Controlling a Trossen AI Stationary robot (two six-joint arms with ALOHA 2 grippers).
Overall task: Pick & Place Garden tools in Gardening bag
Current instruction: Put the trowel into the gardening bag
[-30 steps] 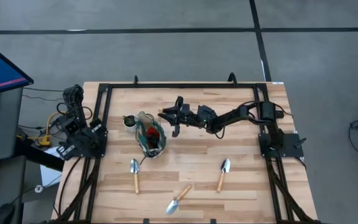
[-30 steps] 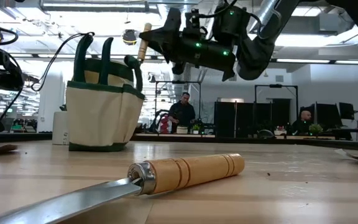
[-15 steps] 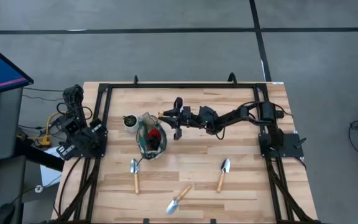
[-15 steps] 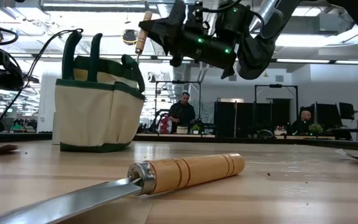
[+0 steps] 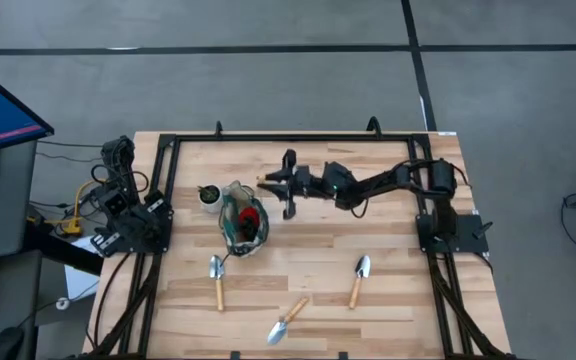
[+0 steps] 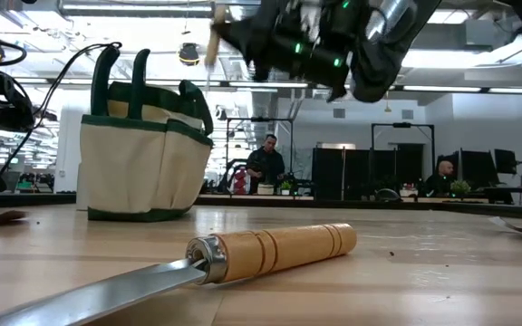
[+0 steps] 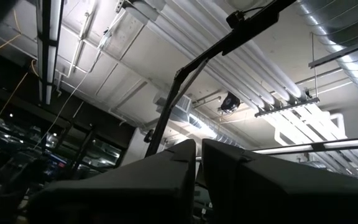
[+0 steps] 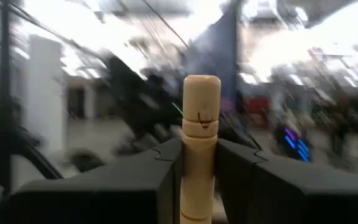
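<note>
right gripper point(image 5: 268, 183): raised above the table near its far middle, fingers clamped on a wooden handle point(image 8: 200, 146); the blade end of this tool is not visible
held tool: its light wooden handle stands up between the two dark fingers point(image 8: 135, 186), rounded end clear of them; in the low view the handle tip point(image 6: 213, 36) shows just ahead of the gripper
gardening bag point(image 5: 242, 216): on the table just beside and below the right gripper, on its left-arm side; beige with dark green trim, handles upright, a red-and-black tool point(image 5: 251, 217) inside
white pot point(image 5: 208, 195): beyond the bag from the gripper, near the bag's edge
trowels on the table: three, well apart from the gripper toward the near edge, one point(image 5: 217, 276) below the bag, one point(image 5: 286, 322) nearest the edge, one point(image 5: 358, 278) under the right arm's side
left gripper point(image 7: 199, 163): parked at the table's left edge, fingers pressed together on nothing, pointing up at the ceiling
background: two people point(image 6: 267, 161) far behind the table
</note>
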